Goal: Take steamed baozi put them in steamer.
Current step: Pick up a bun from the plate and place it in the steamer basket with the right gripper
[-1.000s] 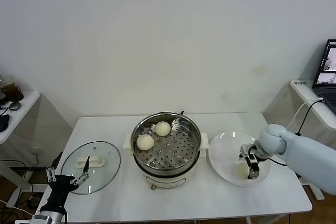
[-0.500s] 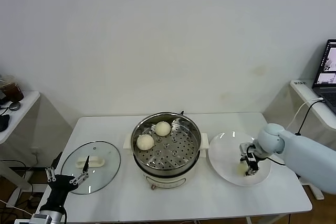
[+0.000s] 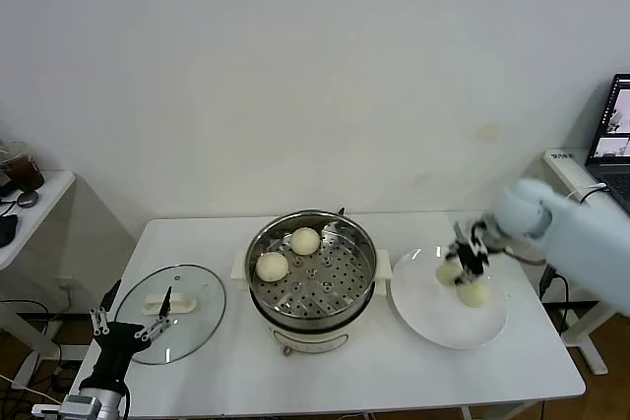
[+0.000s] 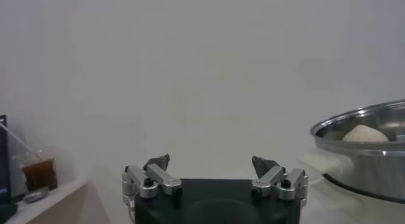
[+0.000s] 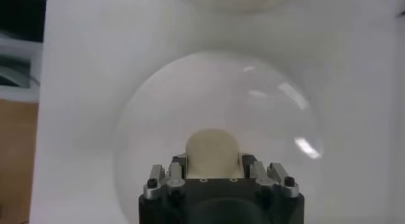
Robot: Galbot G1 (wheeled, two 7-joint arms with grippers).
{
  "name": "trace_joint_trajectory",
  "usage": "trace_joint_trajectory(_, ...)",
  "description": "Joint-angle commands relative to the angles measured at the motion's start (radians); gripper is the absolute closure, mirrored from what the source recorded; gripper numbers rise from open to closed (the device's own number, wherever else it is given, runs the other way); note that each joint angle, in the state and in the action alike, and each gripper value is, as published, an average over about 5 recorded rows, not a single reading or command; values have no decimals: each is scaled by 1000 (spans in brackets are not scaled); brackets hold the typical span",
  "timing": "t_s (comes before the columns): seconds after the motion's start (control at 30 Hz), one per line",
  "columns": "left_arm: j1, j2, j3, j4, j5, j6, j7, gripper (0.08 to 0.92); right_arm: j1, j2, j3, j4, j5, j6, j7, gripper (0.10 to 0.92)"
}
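The steamer stands mid-table with two baozi on its perforated tray, one at the back and one on the left. My right gripper is shut on a third baozi and holds it above the white plate. In the right wrist view the bun sits between the fingers of my right gripper, over the plate. A fourth baozi lies on the plate. My left gripper is open and empty at the table's front left.
The glass lid with a white handle lies flat left of the steamer, beside my left gripper. The left wrist view shows the steamer's rim with a bun. A side table with a cup stands far left, a laptop far right.
My right gripper has closed on a baozi and lifted it off the plate, moving up and back. One baozi stays on the plate. The left arm has hardly moved.
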Motion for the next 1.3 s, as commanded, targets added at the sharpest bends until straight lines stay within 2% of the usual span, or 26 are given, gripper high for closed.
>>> trace_joint_trajectory(0.03,-7,1,3,4,-4,-1,0,177,392,147,-200,45,234,143,13,499)
trace_joint_trajectory(0.27,-9,-1,-1,9,-7,-6,-1,177,424,350,-343,125,217,289,54,496)
trace_joint_trajectory(0.63,-5,-14,-29,16,-8,-17,-6,177,316,594,-435,93,-6,480,101,491)
trace_joint_trajectory(0.9,-5,-17,-47,27,-7,-24,-9,177,250,653,-435,22,-200,593,117,482)
trace_joint_trajectory(1.3,-8,-21,-50,37,-4,-29,-12,177,205,638,-439,37,-278,649,116,482)
